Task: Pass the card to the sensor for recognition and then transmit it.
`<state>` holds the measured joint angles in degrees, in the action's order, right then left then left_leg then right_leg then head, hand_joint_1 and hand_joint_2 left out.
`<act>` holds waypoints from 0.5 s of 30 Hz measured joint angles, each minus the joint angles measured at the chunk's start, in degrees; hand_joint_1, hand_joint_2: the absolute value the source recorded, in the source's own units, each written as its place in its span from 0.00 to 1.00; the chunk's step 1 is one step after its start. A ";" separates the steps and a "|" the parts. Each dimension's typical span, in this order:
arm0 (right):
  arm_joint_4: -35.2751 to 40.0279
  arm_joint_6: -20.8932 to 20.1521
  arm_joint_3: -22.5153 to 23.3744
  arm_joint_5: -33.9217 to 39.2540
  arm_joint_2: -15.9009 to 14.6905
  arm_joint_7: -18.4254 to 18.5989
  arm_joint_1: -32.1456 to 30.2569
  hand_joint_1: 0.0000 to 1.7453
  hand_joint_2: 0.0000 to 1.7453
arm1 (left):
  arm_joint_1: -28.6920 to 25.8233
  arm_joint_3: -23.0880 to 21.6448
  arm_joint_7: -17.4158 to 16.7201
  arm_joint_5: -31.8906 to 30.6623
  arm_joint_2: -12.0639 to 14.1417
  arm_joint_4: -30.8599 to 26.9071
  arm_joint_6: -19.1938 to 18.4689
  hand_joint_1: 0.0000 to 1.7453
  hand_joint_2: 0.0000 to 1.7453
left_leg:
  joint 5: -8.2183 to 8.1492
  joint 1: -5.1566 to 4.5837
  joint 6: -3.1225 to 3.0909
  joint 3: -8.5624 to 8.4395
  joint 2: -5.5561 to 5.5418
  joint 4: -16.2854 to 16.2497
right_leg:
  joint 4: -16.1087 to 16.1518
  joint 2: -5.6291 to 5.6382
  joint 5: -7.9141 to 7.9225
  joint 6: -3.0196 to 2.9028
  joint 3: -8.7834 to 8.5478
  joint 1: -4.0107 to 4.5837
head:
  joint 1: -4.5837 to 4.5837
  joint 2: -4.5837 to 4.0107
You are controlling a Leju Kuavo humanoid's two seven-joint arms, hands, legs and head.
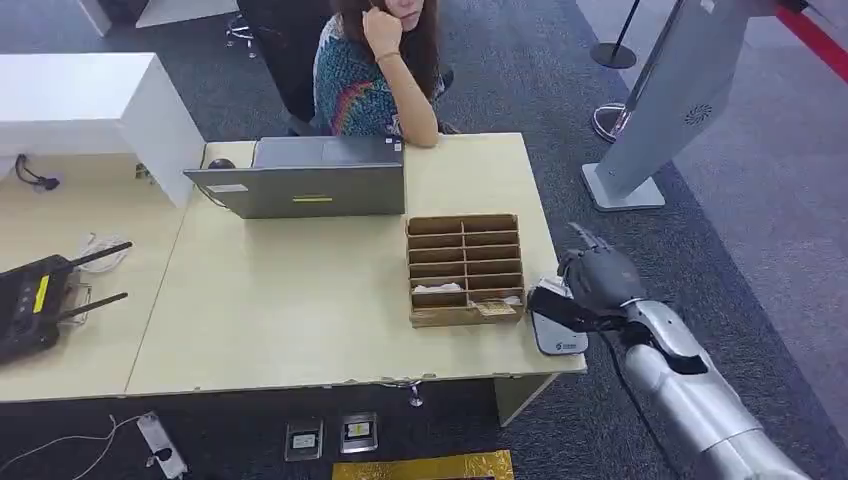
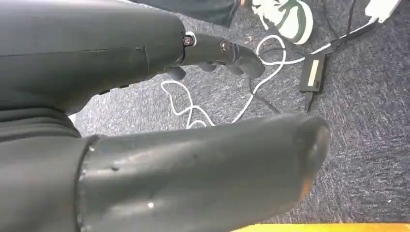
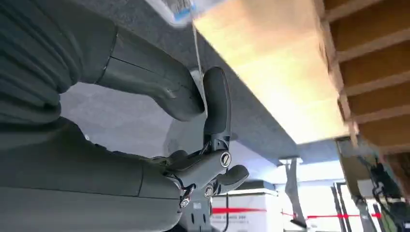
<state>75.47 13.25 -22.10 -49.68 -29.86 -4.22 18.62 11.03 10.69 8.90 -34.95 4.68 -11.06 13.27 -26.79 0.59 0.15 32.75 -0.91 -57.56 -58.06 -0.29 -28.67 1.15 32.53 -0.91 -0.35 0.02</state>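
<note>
My right hand (image 1: 597, 282) pinched the card (image 3: 198, 82) in its fingers (image 3: 216, 99) over the sensor (image 1: 556, 322) at the desk's (image 1: 300, 320) right front corner, transmit pending; left hand (image 2: 212, 53) hung, open, holding nothing.

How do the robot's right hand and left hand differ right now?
The right hand is raised at the table's right edge over the sensor, while the left hand hangs over carpet and cables. The right hand pinches a thin card edge-on between thumb and finger; the left hand holds nothing, fingers extended. Both are dark grey.

One laptop (image 1: 310, 178), one wooden sorter (image 1: 465, 268) left of the right hand (image 1: 597, 280) — one sensor (image 1: 556, 325) beneath it — one person (image 1: 380, 65).
</note>
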 joint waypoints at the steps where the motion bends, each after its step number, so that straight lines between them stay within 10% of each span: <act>1: 0.22 -0.09 0.63 -0.05 -0.26 -0.26 0.96 1.00 1.00 | 0.06 -0.22 0.00 0.00 0.02 0.00 0.00 0.00 0.00 | 0.00 -0.01 0.00 0.00 0.00 0.00 | 0.00 0.00 0.00 0.00 0.00 0.00 | 0.02 -0.02; 15: -0.18 -0.66 6.62 -0.29 -2.56 -6.67 19.07 1.00 1.00 | 1.44 -1.34 -0.37 -0.50 -0.11 -0.15 -0.13 0.00 0.00 | 0.00 -0.04 0.00 0.03 0.10 -0.01 | -0.03 0.14 0.03 -0.02 0.10 -0.04 | 0.04 -0.02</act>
<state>75.30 12.59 -15.47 -49.97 -32.41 -10.89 37.69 12.47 9.35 8.52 -35.45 4.57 -11.21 13.14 -26.79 0.55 0.15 32.79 -0.81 -57.57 -58.09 -0.15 -28.64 1.13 32.62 -0.95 -0.31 0.00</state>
